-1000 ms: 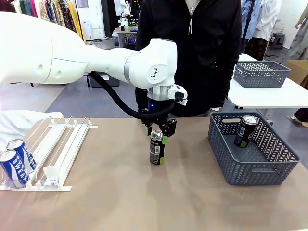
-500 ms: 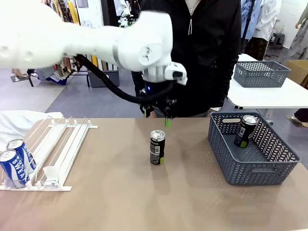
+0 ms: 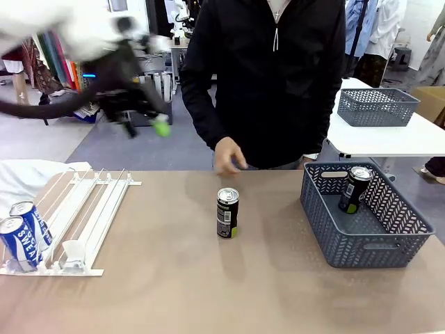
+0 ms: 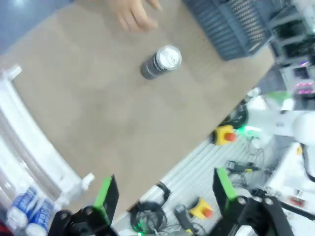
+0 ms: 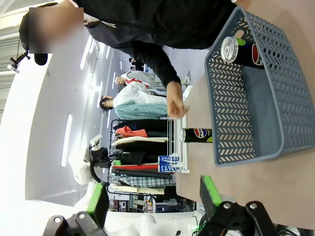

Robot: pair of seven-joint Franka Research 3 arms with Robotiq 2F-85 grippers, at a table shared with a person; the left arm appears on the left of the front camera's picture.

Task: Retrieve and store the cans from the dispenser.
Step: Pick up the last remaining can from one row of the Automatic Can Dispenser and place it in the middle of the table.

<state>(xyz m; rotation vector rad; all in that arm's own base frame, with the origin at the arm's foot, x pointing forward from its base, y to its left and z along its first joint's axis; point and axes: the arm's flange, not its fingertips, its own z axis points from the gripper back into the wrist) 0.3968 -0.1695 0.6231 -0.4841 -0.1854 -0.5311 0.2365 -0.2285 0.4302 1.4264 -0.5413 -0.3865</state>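
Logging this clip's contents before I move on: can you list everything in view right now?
dispenser: one, white, table's left side
blue-and-white cans: two, at the dispenser's near end
upright can: one, black, mid-table
near basket: one, dark grey, table's right side
second black can: one, inside the near basket
far basket: one, grey, on the white table behind
person's hand: one, above the table's far edge
left gripper: fingers open, green pads, raised, empty
right gripper: fingers open, green pads, empty
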